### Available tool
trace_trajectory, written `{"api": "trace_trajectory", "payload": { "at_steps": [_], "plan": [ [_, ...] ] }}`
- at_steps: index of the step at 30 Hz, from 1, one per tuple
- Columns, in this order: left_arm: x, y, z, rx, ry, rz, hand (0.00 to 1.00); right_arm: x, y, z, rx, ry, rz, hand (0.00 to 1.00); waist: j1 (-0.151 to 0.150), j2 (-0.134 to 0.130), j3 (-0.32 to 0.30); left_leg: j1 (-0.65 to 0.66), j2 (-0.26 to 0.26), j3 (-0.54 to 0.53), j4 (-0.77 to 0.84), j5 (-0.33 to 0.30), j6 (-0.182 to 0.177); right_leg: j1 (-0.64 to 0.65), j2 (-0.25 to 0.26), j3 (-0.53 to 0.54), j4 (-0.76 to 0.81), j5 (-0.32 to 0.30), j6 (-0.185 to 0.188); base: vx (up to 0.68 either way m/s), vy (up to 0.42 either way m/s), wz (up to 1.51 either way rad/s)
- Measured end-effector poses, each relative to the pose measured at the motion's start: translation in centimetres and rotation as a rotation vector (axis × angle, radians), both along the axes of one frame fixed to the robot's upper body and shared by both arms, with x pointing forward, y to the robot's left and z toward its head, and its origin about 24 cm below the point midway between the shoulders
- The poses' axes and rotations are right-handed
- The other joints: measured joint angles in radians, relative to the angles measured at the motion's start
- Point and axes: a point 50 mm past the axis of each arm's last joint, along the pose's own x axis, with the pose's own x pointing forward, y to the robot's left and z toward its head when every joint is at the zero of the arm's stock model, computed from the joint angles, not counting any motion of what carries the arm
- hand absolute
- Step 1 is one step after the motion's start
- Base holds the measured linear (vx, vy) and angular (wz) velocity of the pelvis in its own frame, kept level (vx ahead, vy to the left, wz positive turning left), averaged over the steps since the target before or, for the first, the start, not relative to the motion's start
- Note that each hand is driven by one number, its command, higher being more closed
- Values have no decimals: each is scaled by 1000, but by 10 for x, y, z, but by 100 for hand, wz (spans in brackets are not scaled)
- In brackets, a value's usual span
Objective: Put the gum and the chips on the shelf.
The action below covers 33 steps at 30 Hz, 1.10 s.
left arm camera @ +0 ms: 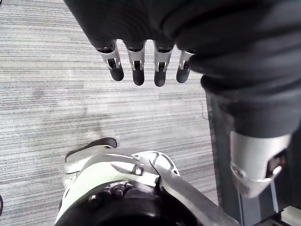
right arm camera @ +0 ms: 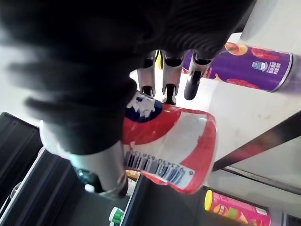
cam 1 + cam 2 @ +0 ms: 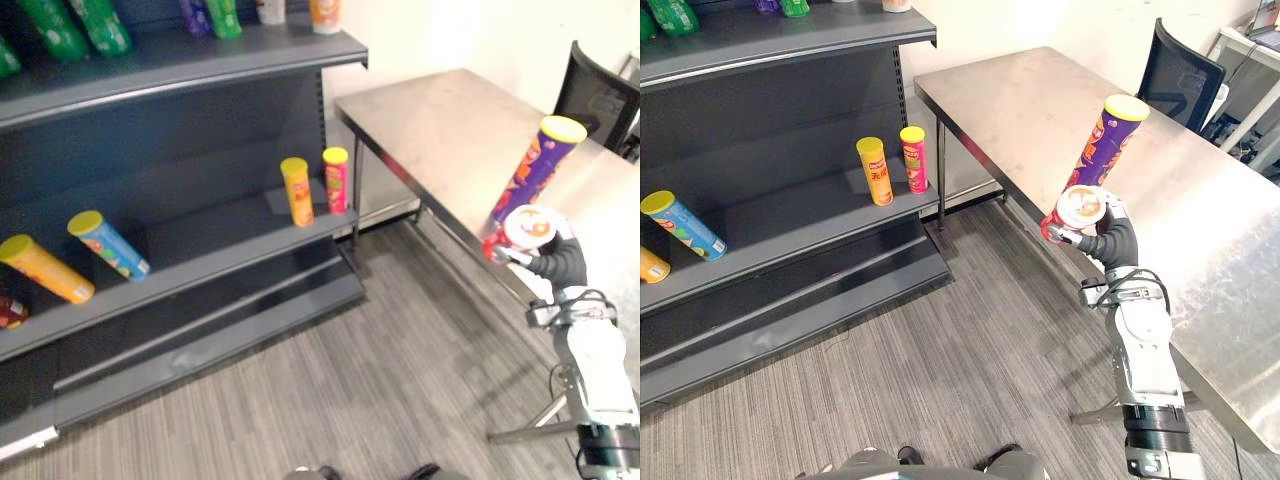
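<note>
- Grip: right hand (image 3: 1112, 238) had fingers (image 2: 168, 92) and thumb curled round the gum tub (image 3: 1077, 210), held at the table (image 3: 1020, 100) edge.
- Purple chips can (image 3: 1105, 140) stood upright on the table, just behind that hand.
- Left hand (image 1: 136, 56) hung over the floor, fingers straight, empty.
- Risk: the tub looked slick, so a fast swing to the shelf (image 3: 790, 225) could slip it. The wrist could also clip the chips can and topple it.

The steel bench (image 3: 1040, 100) carries one purple can (image 3: 1103, 140), standing near its edge. On the dark shelf (image 3: 790, 225) an orange can (image 3: 876, 172) and a pink can (image 3: 912, 160) stand side by side, and a blue can (image 3: 682, 225) stands further left.
</note>
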Motion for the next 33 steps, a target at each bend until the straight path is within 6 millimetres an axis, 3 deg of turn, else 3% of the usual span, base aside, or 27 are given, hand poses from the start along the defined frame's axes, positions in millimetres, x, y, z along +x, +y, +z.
{"api": "trace_trajectory", "payload": {
  "at_steps": [8,13,15,16,17,20,22,24,28,33],
  "plan": [
    [5,-1,2,10,-52,73,0,11,34,6,-67,-1,216,100,31,2,8,-30,19,-11,53,-3,4,-10,-14,-1,27,0,0,34,35,6],
    [9,-4,3,10,-67,95,0,13,63,-1,-87,27,369,100,45,-11,21,-18,-9,-74,85,-32,46,7,-107,13,181,3,-1,25,54,44],
    [11,-4,3,19,-65,106,0,10,71,0,-79,21,414,100,44,-2,38,-19,-16,-132,100,-56,57,-22,-115,156,246,47,-64,-24,75,61],
    [11,-3,3,21,-60,107,0,8,73,-2,-65,20,421,100,38,6,43,-19,-22,-171,101,-62,65,-72,-107,281,292,39,-67,9,79,94],
    [14,-3,4,24,-61,108,0,5,73,-5,-59,30,421,100,32,13,47,-20,-30,-221,99,-64,69,-112,-51,434,297,0,-20,29,68,98],
    [15,1,4,33,-53,102,0,-5,78,-17,-46,67,441,100,16,2,44,-28,-75,-316,114,-59,80,-173,36,622,258,-17,6,89,8,125],
    [16,2,4,34,-48,84,0,-8,84,-23,-20,84,456,100,14,-8,42,-37,-94,-369,141,-65,73,-191,82,681,193,-15,10,149,-68,108],
    [17,2,4,33,-42,68,0,-11,87,-29,2,103,460,100,14,-10,45,-40,-96,-394,167,-74,59,-184,106,682,139,-11,14,170,-101,87],
    [14,-5,2,8,-20,68,0,-11,91,-31,7,112,483,100,38,12,44,-39,-61,-391,181,-79,30,-141,148,683,86,-28,28,114,-114,3],
    [16,-8,2,5,-30,48,0,-13,89,-34,32,124,473,100,16,15,45,-15,-48,-392,132,-60,-16,-133,167,675,79,-34,19,2,-87,-6]
  ]
}}
